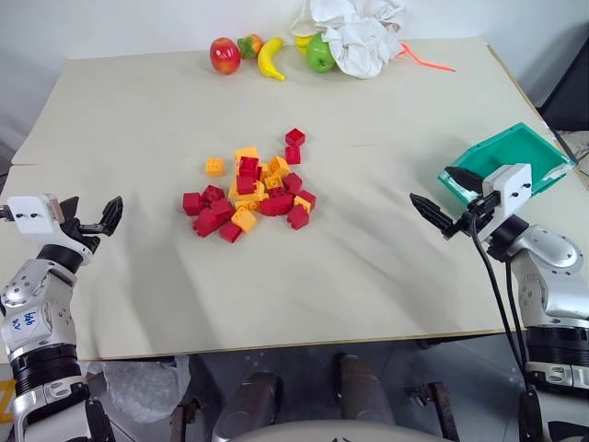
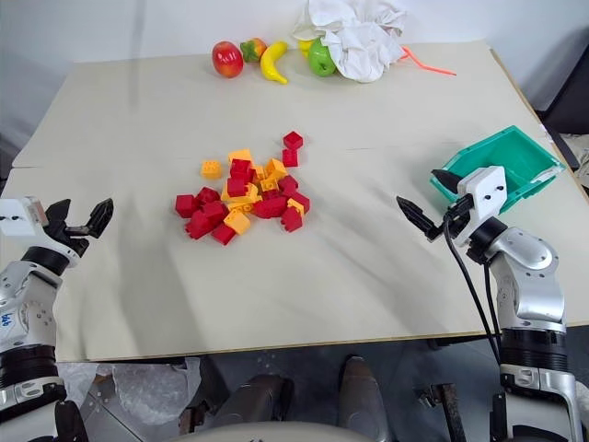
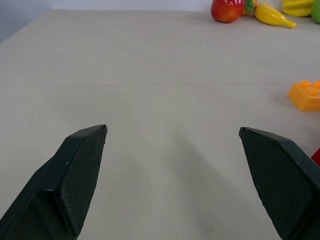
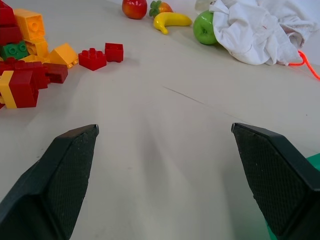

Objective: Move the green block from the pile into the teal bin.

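The pile (image 1: 250, 189) of red and orange-yellow bricks lies in the middle of the table. The green block (image 4: 14, 50) shows in the right wrist view, wedged among red and orange bricks at the pile's edge. The teal bin (image 1: 526, 153) stands tilted at the table's right edge. My right gripper (image 1: 433, 184) hovers open just in front of the bin, pointing toward the table's far edge, with nothing between its fingers (image 4: 65, 170). My left gripper (image 1: 109, 217) is open and empty over the table's left edge, well clear of the pile.
At the table's far edge sit a red apple (image 1: 225, 55), a banana (image 1: 271, 59), a green apple (image 1: 319, 53) and a crumpled white cloth (image 1: 361, 37) with an orange cord (image 1: 425, 60). A lone orange brick (image 3: 306, 95) lies left of the pile.
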Robot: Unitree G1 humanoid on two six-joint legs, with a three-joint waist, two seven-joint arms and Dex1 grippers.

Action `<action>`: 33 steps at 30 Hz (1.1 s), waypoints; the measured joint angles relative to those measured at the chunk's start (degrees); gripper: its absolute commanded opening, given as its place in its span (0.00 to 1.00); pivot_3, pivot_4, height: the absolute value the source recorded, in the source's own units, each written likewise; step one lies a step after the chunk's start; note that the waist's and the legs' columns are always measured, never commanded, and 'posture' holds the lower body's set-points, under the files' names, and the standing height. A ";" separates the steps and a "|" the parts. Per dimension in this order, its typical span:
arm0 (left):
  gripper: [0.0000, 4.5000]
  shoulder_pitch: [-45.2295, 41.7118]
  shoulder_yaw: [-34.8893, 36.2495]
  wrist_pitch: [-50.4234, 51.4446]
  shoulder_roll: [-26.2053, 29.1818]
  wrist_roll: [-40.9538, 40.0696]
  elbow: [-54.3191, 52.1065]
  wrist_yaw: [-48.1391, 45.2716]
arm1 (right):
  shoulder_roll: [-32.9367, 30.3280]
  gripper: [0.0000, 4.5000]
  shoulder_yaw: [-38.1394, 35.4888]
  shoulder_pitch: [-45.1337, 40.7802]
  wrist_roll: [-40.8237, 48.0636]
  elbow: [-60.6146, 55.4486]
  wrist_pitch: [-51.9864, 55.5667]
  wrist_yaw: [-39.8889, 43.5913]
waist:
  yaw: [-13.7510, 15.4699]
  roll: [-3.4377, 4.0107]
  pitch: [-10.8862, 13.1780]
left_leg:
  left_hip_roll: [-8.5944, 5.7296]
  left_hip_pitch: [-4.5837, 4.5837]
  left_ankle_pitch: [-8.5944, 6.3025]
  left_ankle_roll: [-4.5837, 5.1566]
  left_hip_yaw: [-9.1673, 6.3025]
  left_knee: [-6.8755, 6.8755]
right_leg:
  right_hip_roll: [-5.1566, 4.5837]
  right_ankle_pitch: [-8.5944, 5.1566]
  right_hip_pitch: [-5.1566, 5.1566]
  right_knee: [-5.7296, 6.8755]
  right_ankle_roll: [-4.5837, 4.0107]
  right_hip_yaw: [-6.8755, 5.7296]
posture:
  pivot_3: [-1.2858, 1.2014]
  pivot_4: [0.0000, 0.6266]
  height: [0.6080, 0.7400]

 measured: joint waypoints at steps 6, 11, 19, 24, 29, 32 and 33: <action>1.00 -0.18 -1.16 -1.10 0.07 0.00 -2.14 -0.59 | 0.93 0.99 0.63 -0.83 0.18 -0.49 0.97 -0.02 | 0.00 -0.01 0.00 | 0.02 0.02 -0.01 0.00 0.05 0.00 | 0.02 0.00 0.00 -0.04 0.01 0.05 | 0.52 0.24 1.00; 1.00 -0.55 -1.06 -0.28 0.81 -1.45 -3.79 -2.10 | 1.00 0.99 1.45 -2.14 1.14 -2.57 2.89 1.04 | -0.09 -0.01 0.00 | 0.08 0.05 -0.06 0.00 0.10 -0.01 | 0.10 0.00 0.00 -0.06 0.01 0.10 | 0.52 0.24 1.00; 0.96 -0.61 -4.17 -0.34 4.07 -0.70 -4.05 -8.57 | -0.25 1.00 4.31 -3.39 6.92 -10.09 12.37 7.95 | -0.05 0.00 0.01 | 0.12 0.04 -0.12 0.05 0.15 -0.02 | 0.12 0.00 0.00 -0.13 0.01 0.12 | 0.52 0.24 1.00; 0.69 -4.78 -7.33 0.20 5.45 -0.25 -1.05 -12.49 | -2.70 1.00 7.64 -4.69 9.88 -12.46 16.94 15.53 | 0.24 -0.01 0.01 | 0.13 0.04 -0.17 0.08 0.15 0.00 | 0.14 0.01 0.03 -0.22 0.03 0.10 | 0.52 0.24 1.00; 0.34 -11.62 -12.40 -0.63 6.37 2.16 5.23 -17.48 | -3.23 1.00 9.30 -7.87 10.20 -11.47 17.80 20.33 | 0.54 -0.02 0.02 | 0.13 0.01 -0.21 0.11 0.19 0.00 | 0.13 0.04 0.03 -0.21 0.07 0.07 | 0.52 0.24 1.00; 0.14 -17.63 -15.46 -2.50 5.79 4.03 10.75 -20.17 | -3.25 1.00 9.83 -9.30 10.14 -10.57 17.76 21.45 | 0.69 -0.02 0.02 | 0.13 -0.05 -0.23 0.13 0.19 0.00 | 0.13 0.05 0.01 -0.22 0.10 0.03 | 0.52 0.24 1.00; 0.09 -19.43 -16.26 -3.37 5.32 4.54 12.65 -21.23 | -3.24 1.00 10.01 -9.45 10.13 -10.43 17.78 21.67 | 0.69 -0.02 0.02 | 0.13 -0.04 -0.24 0.16 0.19 0.00 | 0.13 0.05 0.01 -0.22 0.10 0.03 | 0.52 0.24 1.00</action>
